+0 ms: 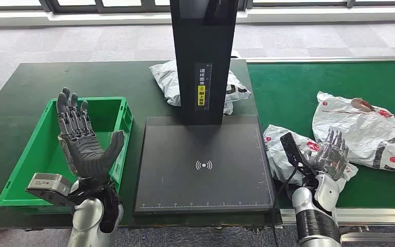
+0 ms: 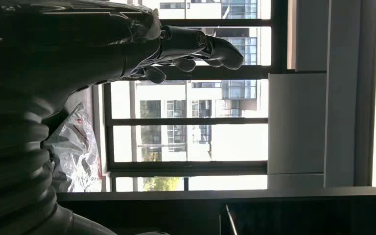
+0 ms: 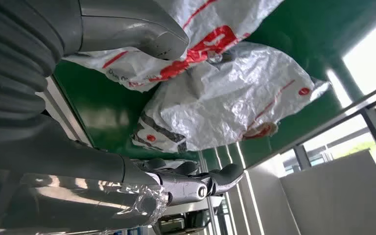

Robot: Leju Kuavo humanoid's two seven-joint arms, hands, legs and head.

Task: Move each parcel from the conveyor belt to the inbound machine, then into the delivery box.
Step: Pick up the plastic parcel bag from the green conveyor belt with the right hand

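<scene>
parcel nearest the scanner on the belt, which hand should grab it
Right. The right hand already hovers over that parcel, while the left hand is raised by the green bin.

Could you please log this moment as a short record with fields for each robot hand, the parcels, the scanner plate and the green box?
left robot hand: raised over the green box, fingers spread, holding nothing
right robot hand: over the near parcel on the conveyor belt; grasp unclear
far parcel: on the belt, farther right
scanner plate: bare
third parcel: behind the scanner post
</scene>
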